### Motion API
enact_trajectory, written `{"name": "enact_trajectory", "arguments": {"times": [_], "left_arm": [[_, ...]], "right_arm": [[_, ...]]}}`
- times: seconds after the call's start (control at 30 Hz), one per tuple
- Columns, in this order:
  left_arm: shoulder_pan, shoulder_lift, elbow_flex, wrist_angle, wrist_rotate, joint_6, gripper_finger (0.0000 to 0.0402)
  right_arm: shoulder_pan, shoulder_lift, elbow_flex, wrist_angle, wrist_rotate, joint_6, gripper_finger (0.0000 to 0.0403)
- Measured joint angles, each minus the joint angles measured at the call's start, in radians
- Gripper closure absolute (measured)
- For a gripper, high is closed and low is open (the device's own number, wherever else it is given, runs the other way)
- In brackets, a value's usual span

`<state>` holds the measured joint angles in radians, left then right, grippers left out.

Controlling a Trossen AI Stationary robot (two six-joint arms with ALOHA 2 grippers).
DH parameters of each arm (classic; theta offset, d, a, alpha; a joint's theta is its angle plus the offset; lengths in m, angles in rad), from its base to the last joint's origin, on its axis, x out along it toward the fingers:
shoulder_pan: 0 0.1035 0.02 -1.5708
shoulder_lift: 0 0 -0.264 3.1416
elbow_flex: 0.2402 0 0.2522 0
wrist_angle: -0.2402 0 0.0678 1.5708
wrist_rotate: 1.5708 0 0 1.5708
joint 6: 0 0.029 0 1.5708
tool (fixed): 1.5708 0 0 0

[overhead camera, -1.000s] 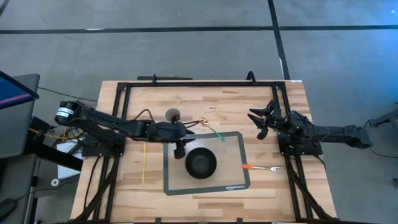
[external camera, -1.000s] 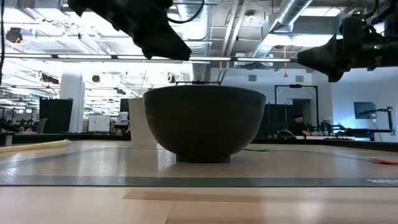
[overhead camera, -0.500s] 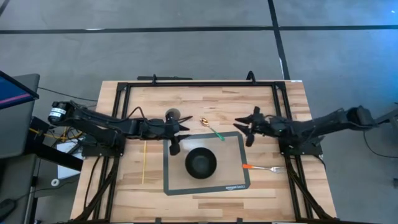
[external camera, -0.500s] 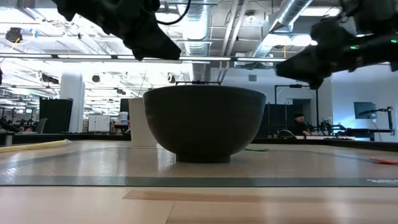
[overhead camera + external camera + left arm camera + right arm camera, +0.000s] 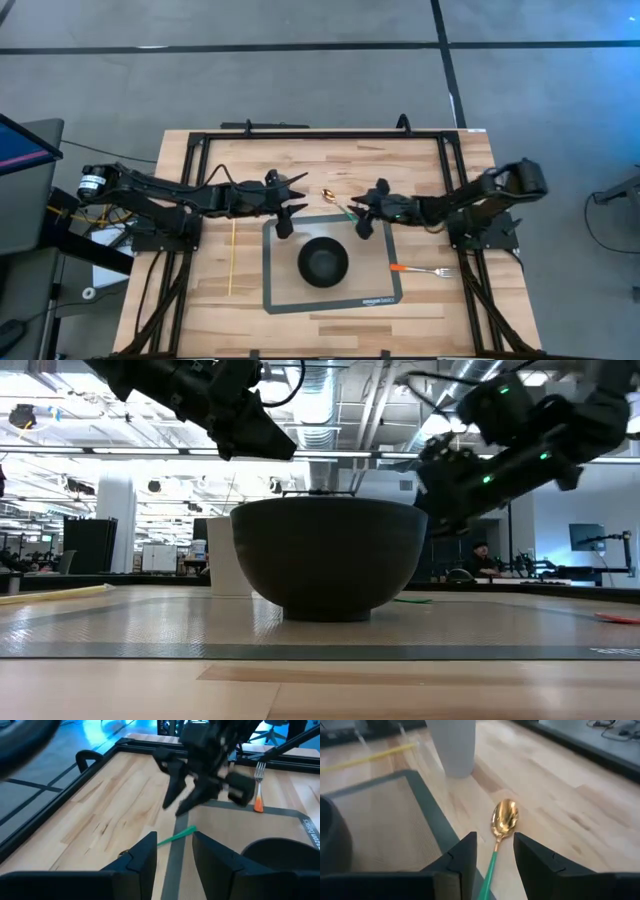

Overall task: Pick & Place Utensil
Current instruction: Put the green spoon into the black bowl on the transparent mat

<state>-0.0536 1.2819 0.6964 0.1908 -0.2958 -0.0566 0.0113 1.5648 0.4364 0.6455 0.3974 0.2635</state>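
Note:
A spoon with a gold bowl [image 5: 328,195] and a green handle [image 5: 350,215] lies flat on the wood, its handle end reaching the far edge of the grey mat [image 5: 380,295]. My right gripper [image 5: 358,213] is open and hangs over the handle, one finger to each side; the right wrist view shows the spoon [image 5: 503,820] just ahead of the fingers. My left gripper [image 5: 296,206] is open and empty, left of the spoon and raised off the table. A black bowl [image 5: 323,262] stands on the mat.
A white cup [image 5: 452,742] stands on the wood beyond the spoon, by my left gripper. A fork with an orange handle [image 5: 420,270] lies right of the mat. A yellow stick [image 5: 232,260] lies left of the mat. A black frame [image 5: 320,131] rims the table.
My right gripper has reached out toward the table's left edge, from beside its base to over the spoon's handle, still open. My left gripper has drawn back from the bowl toward the far edge. The spoon, the bowl and the fork have not moved.

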Motion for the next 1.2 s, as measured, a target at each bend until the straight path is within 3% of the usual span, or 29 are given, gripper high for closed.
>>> {"name": "enact_trajectory", "arguments": {"times": [0.27, 0.4, 0.67, 0.83, 1.03, 1.2], "left_arm": [[0.000, 0.000, 0.000, 0.005, 0.001, 0.000, 0.0276], [0.000, 0.000, 0.000, 0.005, 0.001, 0.000, 0.0276], [0.000, 0.000, -0.004, 0.007, 0.006, -0.003, 0.0276], [0.000, 0.000, -0.004, 0.009, 0.006, -0.003, 0.0276], [0.000, 0.000, -0.004, 0.009, 0.006, -0.001, 0.0276], [0.000, 0.000, -0.004, 0.009, 0.006, 0.000, 0.0276]], "right_arm": [[0.000, 0.227, 0.121, -0.001, 0.001, 0.034, 0.0280], [-0.001, 0.318, 0.155, 0.000, 0.056, 0.083, 0.0281], [0.008, 0.408, 0.171, 0.033, 0.133, 0.146, 0.0317], [0.010, 0.394, 0.169, 0.031, 0.136, 0.145, 0.0389], [0.015, 0.307, 0.163, -0.020, 0.102, 0.123, 0.0388], [0.031, 0.163, 0.164, -0.095, 0.110, 0.051, 0.0393]]}}
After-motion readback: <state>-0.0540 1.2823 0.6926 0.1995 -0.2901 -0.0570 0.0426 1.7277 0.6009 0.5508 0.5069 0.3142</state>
